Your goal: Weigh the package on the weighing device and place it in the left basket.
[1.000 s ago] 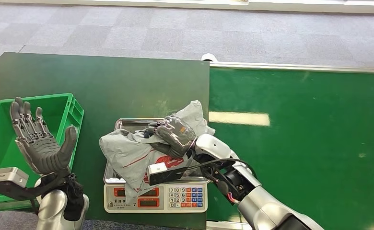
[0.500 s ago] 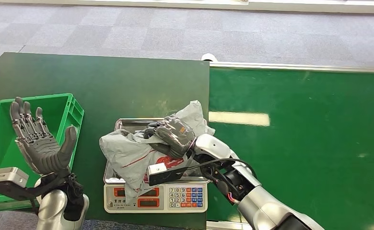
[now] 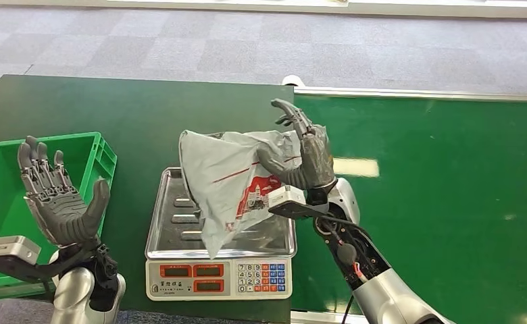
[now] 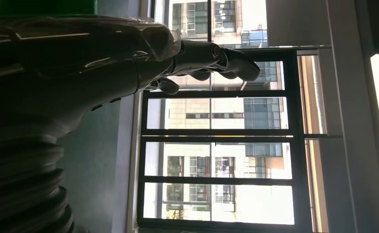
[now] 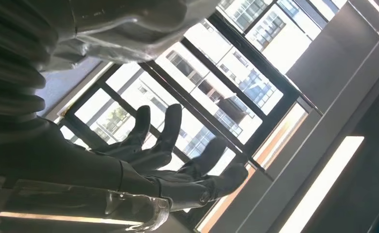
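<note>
Green table (image 3: 146, 115): scale (image 3: 220, 233), basket (image 3: 4, 162) left; right hand (image 3: 305, 158) fingers open beside package (image 3: 230, 182); left hand (image 3: 58, 202) fingers spread.

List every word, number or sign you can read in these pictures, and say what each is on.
Scale keypad: digits "1" to "9" just legible on white keys; coloured keys unreadable.
Scale displays: red windows, figures too blurred.
Scale label above displays: too small.
Package, by the open right hand: red printing, unreadable.

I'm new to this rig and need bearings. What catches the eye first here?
The right hand is open beside a crumpled grey package lifted above the steel pan of the scale at the table's near edge. At the left, the left hand is raised, palm open, in front of the green basket.
</note>
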`<state>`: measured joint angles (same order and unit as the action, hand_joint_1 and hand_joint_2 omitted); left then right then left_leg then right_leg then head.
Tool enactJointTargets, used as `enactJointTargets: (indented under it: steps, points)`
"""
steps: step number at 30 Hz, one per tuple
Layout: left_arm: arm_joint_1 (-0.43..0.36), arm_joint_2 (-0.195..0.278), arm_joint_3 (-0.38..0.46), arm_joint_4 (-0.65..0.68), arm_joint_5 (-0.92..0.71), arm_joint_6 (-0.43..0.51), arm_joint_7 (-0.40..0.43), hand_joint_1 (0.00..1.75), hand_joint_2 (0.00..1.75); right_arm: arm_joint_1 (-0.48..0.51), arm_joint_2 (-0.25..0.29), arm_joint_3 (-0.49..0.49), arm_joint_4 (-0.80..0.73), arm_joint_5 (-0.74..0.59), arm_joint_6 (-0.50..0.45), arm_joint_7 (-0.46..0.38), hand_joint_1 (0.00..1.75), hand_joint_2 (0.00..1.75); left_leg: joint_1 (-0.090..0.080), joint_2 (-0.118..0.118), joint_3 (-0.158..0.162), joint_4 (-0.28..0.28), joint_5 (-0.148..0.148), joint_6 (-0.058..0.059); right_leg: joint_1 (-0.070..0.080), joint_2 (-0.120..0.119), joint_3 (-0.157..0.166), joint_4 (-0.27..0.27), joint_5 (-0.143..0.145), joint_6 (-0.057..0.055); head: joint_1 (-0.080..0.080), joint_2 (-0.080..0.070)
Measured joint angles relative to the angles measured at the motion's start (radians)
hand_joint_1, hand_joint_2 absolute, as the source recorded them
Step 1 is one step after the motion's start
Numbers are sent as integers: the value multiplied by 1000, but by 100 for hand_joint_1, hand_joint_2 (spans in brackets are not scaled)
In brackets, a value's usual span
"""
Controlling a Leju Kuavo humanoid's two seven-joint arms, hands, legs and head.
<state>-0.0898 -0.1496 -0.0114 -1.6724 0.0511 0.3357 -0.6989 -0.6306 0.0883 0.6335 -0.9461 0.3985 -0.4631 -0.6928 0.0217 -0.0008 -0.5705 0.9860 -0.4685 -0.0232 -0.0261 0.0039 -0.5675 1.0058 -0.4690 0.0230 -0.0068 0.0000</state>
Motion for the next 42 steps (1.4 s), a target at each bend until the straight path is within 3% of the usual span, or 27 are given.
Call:
enactJointTargets:
  steps: [6,42]
  points:
    - [0,0,1,0,0,0,0,0,175,19,-19,-56,-58,-2,-1,0,0,175,1,0,0,0,0,0,1,1,0,0,0,0,0,0]
    - [0,0,1,0,0,0,0,0,175,20,-27,-59,-66,-2,-1,-1,0,175,0,0,0,0,0,0,0,1,0,0,0,0,0,0]
